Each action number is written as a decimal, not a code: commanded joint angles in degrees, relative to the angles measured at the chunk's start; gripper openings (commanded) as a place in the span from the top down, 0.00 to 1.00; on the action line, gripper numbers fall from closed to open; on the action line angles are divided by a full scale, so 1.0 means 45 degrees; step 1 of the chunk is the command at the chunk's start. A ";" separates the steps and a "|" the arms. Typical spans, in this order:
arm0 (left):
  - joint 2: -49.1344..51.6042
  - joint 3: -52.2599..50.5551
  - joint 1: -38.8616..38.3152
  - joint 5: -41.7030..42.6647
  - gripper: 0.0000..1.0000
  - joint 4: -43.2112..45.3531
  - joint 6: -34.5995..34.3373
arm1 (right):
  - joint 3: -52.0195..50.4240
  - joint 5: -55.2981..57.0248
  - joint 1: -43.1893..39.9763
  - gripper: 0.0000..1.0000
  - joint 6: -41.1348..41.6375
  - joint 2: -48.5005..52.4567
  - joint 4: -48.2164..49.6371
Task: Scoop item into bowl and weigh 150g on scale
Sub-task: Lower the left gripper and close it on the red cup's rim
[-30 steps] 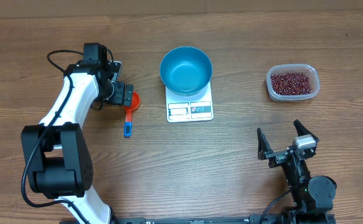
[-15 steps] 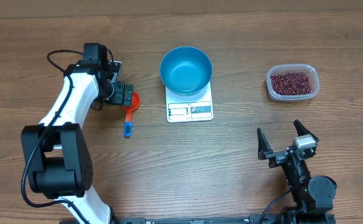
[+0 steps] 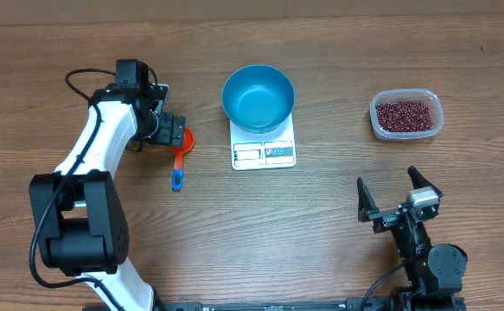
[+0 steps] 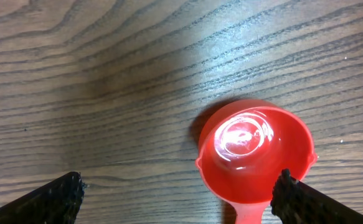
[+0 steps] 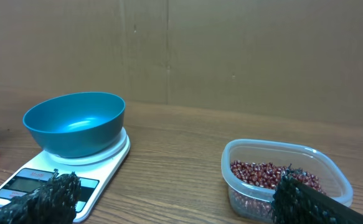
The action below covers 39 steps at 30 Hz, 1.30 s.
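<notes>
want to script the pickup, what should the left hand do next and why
Probably shift the left hand along the scoop toward its handle. The hand stands open above the empty cup, which sits off-centre near one finger, and the bowl holds no beans yet.

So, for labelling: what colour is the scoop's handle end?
Blue handle end; clearest in the overhead view.

The wooden table [image 3: 234, 242] takes up nearly everything from above. It is mid-brown, and its grain runs left to right in darker, wavy streaks. Close up, the wood looks greyer and the lines stand out sharply. Along the far edge rises a plain tan-brown wall [image 5: 231, 50], flat and matte like board, with a couple of faint vertical seams left of centre. The light is soft and even, casting only pale, blurred shadows on the wood.
</notes>
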 commanded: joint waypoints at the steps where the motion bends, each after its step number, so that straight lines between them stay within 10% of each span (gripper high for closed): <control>1: 0.0112 0.0175 -0.0005 0.0223 0.00 0.0097 0.0282 | -0.0136 0.0029 -0.0049 0.00 -0.0005 -0.0136 0.0073; 39: 0.1030 -0.0029 -0.0005 0.0131 0.00 0.1122 0.0481 | -0.0136 0.0029 -0.0049 0.00 -0.0005 -0.0136 0.0073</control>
